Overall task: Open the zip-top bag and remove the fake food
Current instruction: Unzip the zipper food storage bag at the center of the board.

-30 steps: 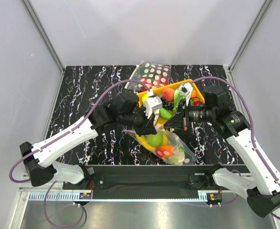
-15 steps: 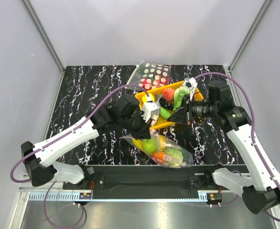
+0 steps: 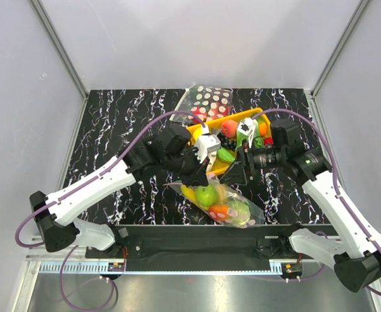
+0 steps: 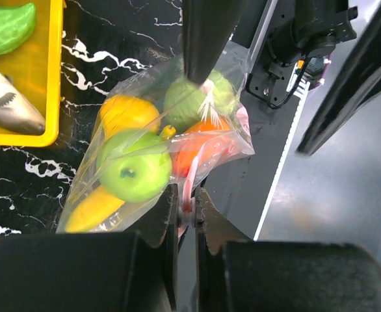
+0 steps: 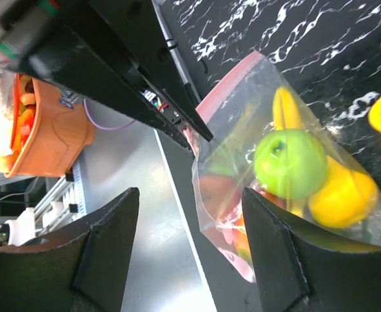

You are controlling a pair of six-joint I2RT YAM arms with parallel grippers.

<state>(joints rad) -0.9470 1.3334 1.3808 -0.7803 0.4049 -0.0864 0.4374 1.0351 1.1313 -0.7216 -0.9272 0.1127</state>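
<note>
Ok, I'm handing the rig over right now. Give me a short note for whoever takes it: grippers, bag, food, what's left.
Left gripper: shut on the pink zip strip of the zip-top bag.
Right gripper: open, facing the bag, holding nothing.
Bag: at the near table edge, in front of the yellow tray.
Fake food: green, yellow and orange pieces inside the bag.
Done: strip gripped on one side; cannot tell if the zip is parted.
Left: open the zip, take the food out.
</note>
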